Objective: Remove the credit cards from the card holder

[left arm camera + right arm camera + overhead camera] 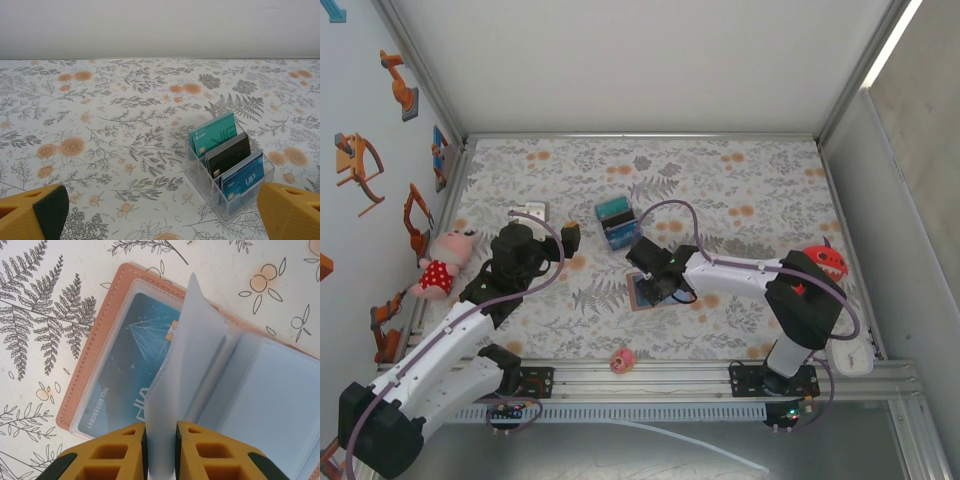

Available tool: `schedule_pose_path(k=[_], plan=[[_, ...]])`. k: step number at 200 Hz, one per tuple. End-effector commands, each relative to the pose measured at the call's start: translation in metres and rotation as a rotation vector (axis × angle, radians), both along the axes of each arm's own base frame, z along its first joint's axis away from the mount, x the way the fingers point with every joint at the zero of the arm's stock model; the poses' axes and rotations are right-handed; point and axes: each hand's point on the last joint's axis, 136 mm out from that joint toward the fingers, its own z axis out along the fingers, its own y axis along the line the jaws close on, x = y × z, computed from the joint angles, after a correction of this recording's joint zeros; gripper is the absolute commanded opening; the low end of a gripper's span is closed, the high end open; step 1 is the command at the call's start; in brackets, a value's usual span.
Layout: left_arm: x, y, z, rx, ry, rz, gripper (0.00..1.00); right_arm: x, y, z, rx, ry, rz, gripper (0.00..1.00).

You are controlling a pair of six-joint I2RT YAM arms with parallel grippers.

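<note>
The tan-brown card holder point(85, 360) lies open on the floral table, also seen in the top view point(638, 295). A blue credit card point(125, 365) sits in its left clear pocket. My right gripper point(161, 440) is shut on a pale translucent inner sleeve point(192, 350) and holds that page upright; in the top view it point(658, 283) is over the holder. My left gripper point(162, 217) stands wide open with nothing between its fingers. It hovers near a clear rack point(200, 176) holding a teal card point(212, 135), a black card point(229, 155) and a blue card point(242, 177).
The clear rack point(615, 222) stands behind the card holder. A pink plush toy point(442, 262) leans at the left wall. A small pink toy point(622, 360) lies by the front rail. A white object point(850, 355) sits at the front right corner.
</note>
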Motion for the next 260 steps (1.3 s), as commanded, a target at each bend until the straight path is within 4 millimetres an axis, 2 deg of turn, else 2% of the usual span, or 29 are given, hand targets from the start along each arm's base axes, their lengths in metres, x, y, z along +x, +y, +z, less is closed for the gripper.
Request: schedule_pose_path(k=[1,100,166,260], plan=[[0.000,-0.001,0.018,-0.039,-0.027,-0.001,0.97,-0.003,-0.002,0.009,0.022,-0.017,0.004,0.21],[0.002,-0.006,0.024,-0.040,-0.032,-0.015,0.97,0.008,-0.021,0.016,-0.038,-0.095,-0.060,0.32],[0.003,-0.011,0.023,-0.028,-0.024,-0.030,0.97,0.017,-0.040,0.019,-0.029,-0.100,-0.140,0.33],[-0.001,-0.027,0.014,0.087,-0.029,-0.079,0.97,0.027,-0.076,0.007,0.018,-0.035,-0.330,0.32]])
